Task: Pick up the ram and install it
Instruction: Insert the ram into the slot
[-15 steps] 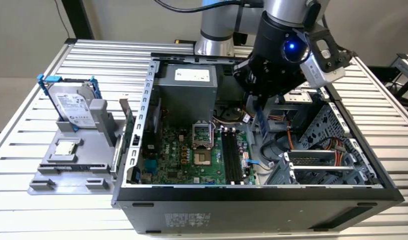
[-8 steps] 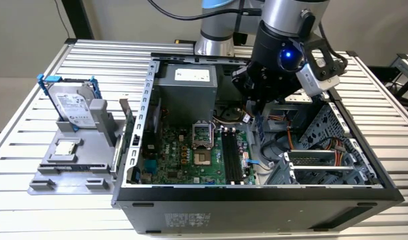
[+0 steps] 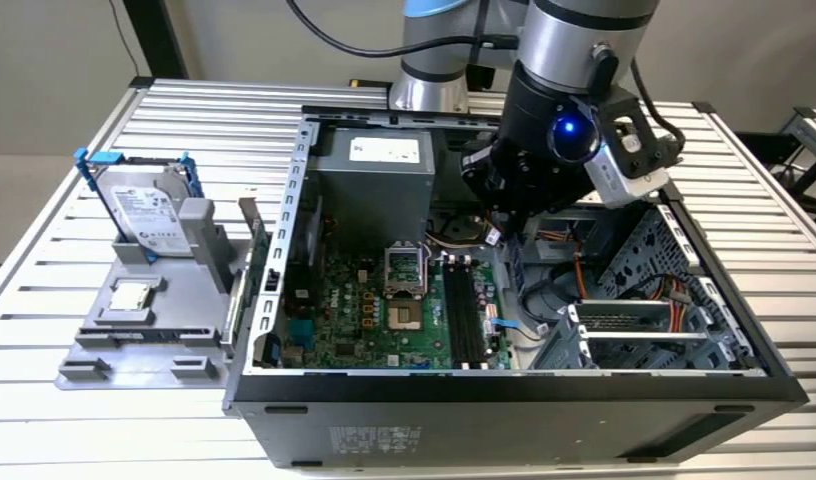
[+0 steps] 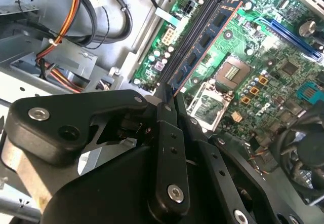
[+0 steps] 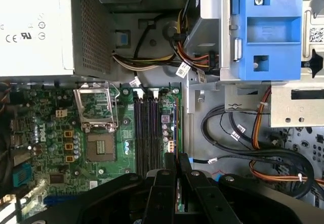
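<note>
The ram (image 4: pixel 205 40) is a long, narrow blue board with a row of small dark chips along its face and a thin reddish lower edge; in the second wrist view it runs away from my fingertips, close along the black memory slots (image 4: pixel 190 34) of the green motherboard (image 4: pixel 263 67); whether it is seated in a slot I cannot tell. My gripper (image 4: pixel 169 98) has its two black fingers (image 4: pixel 167 133) drawn nearly together, with the near end of the ram pinched between them; I have hold of it by that end alone, and the rest of the stick reaches out past my tips over the board. In the first wrist view my gripper (image 5: pixel 177 176) hangs over the end of the slots (image 5: pixel 149 127), beside the open processor socket (image 5: pixel 98 148). In the exterior view my gripper (image 3: pixel 504 228) is inside the open computer case (image 3: pixel 515 400), above the motherboard (image 3: pixel 368 320). Print is there, on a white label on the power supply (image 3: pixel 381 150) and on small cable tags (image 5: pixel 183 70), but it is too fine for me to make out.
</note>
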Robot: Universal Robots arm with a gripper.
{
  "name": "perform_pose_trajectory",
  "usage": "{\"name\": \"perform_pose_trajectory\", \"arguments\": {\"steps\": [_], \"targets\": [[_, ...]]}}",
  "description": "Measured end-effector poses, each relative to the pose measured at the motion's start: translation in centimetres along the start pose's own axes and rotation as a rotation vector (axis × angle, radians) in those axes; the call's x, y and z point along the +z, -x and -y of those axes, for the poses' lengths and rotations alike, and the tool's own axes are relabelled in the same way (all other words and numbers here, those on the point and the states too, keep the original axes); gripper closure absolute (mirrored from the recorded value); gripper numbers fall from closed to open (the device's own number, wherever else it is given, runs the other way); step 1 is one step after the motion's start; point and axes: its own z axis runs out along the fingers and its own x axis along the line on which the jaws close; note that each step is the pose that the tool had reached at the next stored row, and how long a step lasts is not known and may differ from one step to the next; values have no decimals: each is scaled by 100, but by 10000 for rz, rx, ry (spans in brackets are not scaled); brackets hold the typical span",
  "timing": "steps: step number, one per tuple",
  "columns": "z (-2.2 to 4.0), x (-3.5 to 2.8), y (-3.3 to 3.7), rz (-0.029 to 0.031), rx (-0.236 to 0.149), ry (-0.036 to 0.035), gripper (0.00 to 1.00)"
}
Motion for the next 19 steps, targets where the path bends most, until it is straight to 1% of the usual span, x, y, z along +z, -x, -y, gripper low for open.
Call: {"name": "perform_pose_trajectory", "arguments": {"steps": [2,12,15,17,19], "targets": [[1,22,-1,9,0,0,100],[3,204,-9,19,-1,-1,100],[4,259,-17,21,0,-25,100],[5,293,-20,22,-2,-57,100],[5,328,-21,22,-4,-66,100]]}}
